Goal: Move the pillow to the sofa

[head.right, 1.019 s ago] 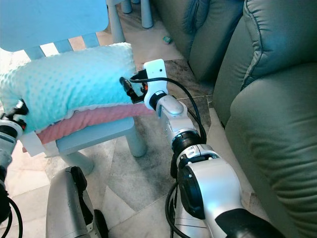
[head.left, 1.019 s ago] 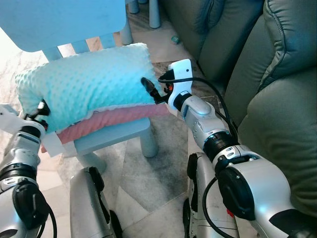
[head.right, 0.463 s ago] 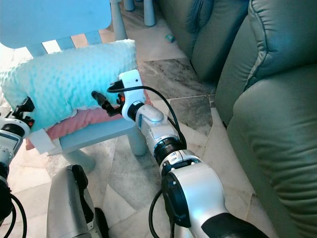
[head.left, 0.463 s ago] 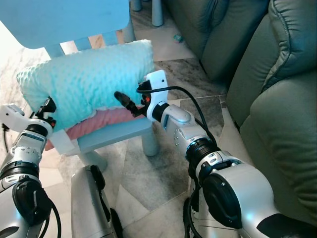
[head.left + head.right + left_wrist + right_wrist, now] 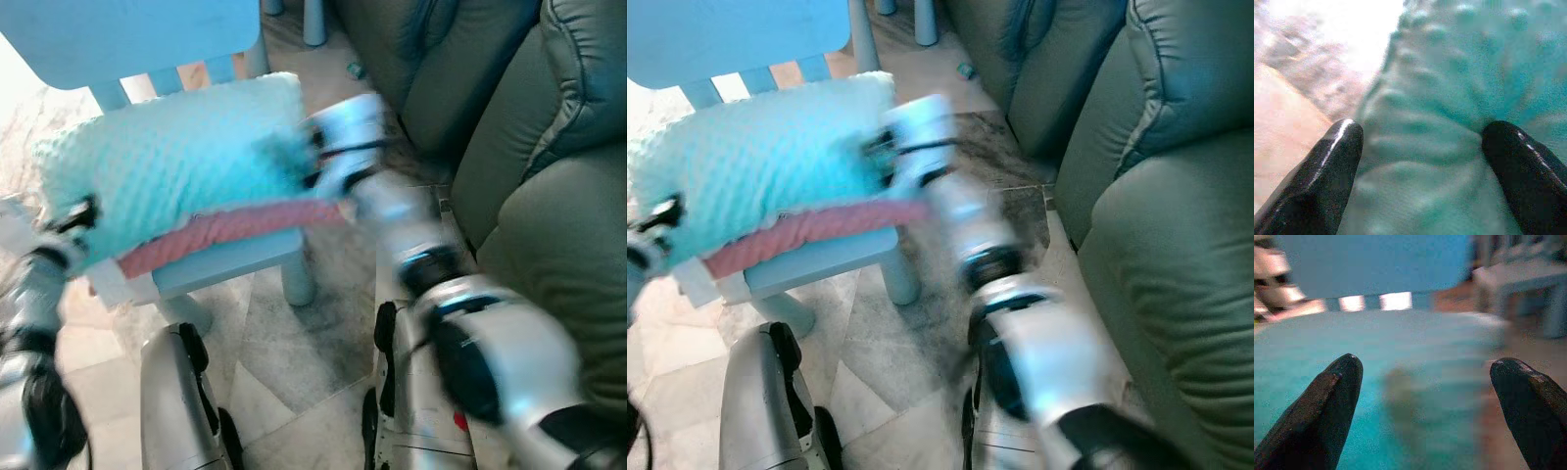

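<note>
Grey sofa (image 5: 549, 196) waits at right; turquoise dotted pillow (image 5: 167, 171) still on pink cushion (image 5: 211, 235) on blue chair (image 5: 225, 264); right gripper (image 5: 1425, 396), jaws spread, swings back up to its right end, left gripper (image 5: 1422, 161) spread against left end — squeeze pending.

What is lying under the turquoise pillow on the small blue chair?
Under the pillow lies a pink cushion, resting on the blue chair seat. Only its front edge shows; the rest is covered by the pillow.
</note>
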### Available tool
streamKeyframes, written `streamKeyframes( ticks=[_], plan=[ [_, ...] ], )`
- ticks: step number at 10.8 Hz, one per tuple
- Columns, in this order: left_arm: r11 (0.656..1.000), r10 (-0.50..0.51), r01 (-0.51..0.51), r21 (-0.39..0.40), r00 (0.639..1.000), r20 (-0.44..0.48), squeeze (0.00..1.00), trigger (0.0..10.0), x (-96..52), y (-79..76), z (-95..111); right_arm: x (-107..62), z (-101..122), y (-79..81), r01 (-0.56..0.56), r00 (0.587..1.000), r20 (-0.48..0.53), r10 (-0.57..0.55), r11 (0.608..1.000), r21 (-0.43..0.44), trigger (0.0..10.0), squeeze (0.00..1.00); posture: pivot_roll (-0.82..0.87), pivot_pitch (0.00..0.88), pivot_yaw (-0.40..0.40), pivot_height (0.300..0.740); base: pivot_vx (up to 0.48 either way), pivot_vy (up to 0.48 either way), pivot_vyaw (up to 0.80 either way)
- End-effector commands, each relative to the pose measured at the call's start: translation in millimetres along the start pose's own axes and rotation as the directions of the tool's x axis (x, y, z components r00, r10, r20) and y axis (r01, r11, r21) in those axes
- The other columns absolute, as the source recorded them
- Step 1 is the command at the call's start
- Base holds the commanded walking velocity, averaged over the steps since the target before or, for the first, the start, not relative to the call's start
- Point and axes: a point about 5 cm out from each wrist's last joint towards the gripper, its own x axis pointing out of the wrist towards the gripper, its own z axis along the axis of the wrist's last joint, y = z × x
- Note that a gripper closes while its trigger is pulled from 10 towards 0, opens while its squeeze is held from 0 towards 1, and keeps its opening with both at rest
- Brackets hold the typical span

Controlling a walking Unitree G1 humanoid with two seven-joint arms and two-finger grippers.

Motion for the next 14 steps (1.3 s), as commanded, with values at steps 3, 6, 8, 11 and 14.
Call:
streamKeyframes(
  ticks=[3, 6, 8, 11, 14],
  plan=[
    [0.998, 0.059, -0.06, 0.007, 0.993, 0.098, 0.0, 10.0, -14.5, 21.2, 27.7, -20.5, 0.0, -35.9, 0.091, 0.996, -0.015, -0.093, 0.992, -0.082, 10.0, 0.0, -0.06, 0.3, -0.005, 0.436, 0.0, 0.0, 0.0],
    [0.992, 0.117, -0.113, -0.056, 0.99, 0.074, 0.0, 10.0, -9.4, 32.8, 37.4, -32.7, -2.0, -62.3, 0.176, 0.974, -0.122, -0.192, 0.975, -0.135, 10.0, 0.0, -0.04, 0.295, -0.001, 0.436, 0.0, 0.0, 0.0],
    [0.985, 0.07, -0.064, -0.157, 0.997, 0.029, 0.0, 10.0, -3.5, 26.4, 27.1, -37.6, -14.2, -63.6, 0.193, 0.957, -0.191, -0.217, 0.972, -0.137, 10.0, 0.0, -0.03, 0.308, 0.001, 0.436, 0.0, 0.0, 0.0],
    [0.984, -0.018, 0.004, -0.179, 0.997, -0.076, 0.0, 10.0, 4.7, 4.5, 1.5, -26.6, -23.6, -44.8, 0.203, 0.947, -0.23, -0.223, 0.973, -0.108, 10.0, 0.0, -0.01, 0.337, 0.004, 0.436, 0.0, 0.0, 0.0],
    [0.976, -0.093, 0.069, -0.209, 0.99, -0.107, 0.0, 10.0, 11.9, -20.8, -8.6, -15.1, -34.2, -18.6, 0.183, 0.948, -0.26, -0.184, 0.983, -0.028, 10.0, 0.0, 0.02, 0.355, 0.004, 0.436, 0.0, 0.0, 0.0]
  ],
)
